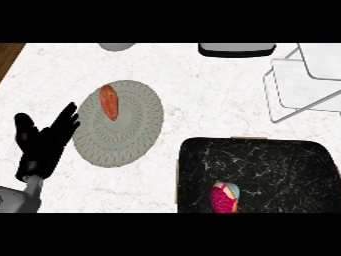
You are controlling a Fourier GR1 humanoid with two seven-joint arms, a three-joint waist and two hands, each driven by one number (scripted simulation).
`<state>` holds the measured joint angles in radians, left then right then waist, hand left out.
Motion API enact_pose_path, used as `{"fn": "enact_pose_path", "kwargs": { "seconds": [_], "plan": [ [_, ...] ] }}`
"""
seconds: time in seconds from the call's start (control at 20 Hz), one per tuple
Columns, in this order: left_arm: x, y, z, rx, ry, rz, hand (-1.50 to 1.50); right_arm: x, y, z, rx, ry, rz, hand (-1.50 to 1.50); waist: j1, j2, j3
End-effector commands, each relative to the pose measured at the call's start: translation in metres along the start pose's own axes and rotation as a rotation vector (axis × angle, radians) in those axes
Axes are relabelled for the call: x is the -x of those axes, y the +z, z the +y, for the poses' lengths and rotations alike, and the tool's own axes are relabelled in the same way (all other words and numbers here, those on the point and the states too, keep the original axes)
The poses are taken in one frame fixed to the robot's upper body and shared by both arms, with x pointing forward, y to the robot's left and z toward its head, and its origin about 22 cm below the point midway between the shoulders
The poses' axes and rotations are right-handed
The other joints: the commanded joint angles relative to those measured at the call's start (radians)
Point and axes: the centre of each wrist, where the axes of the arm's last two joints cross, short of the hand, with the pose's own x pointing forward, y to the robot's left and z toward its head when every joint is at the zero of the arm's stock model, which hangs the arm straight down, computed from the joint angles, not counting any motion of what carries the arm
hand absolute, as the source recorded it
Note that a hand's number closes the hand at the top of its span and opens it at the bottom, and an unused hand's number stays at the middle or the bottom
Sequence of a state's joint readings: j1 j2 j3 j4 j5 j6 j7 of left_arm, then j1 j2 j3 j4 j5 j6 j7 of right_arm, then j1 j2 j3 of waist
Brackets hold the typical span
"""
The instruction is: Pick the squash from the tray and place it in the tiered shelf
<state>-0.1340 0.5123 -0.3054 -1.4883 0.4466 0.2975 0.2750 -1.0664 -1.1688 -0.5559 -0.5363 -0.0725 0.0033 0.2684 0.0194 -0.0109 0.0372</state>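
The black marbled tray (276, 165) lies at the lower right of the counter. On its near left part rests a small magenta, yellow and pale-blue vegetable, the squash (225, 198), partly cut off by the view's lower edge. The white wire tiered shelf (306, 82) stands at the upper right, with white shelves. My left hand (44, 142) shows at the lower left, open with fingers straight and pointing up, beside the left rim of a round grey plate. It holds nothing. The right hand does not show.
A round grey ribbed plate (129, 135) sits left of centre with an orange elongated vegetable (109, 101) on its far part. A grey bowl (116, 46) and a dark-and-white object (236, 49) stand at the far edge. Wooden floor shows at far left.
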Motion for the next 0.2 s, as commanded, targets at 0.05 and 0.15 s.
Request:
{"fn": "enact_pose_path", "kwargs": {
  "seconds": [0.05,0.15],
  "plan": [
    [0.039,0.001,0.009,-0.04,0.091,0.106,0.0,0.008,0.001,-0.044,-0.042,-0.026,0.015,-1.5,-0.016,0.021,-0.035],
    [0.017,-0.006,0.007,-0.023,0.088,0.1,0.0,0.012,0.002,-0.054,-0.042,-0.015,-0.019,-1.5,-0.007,0.026,-0.033]
  ]
}}
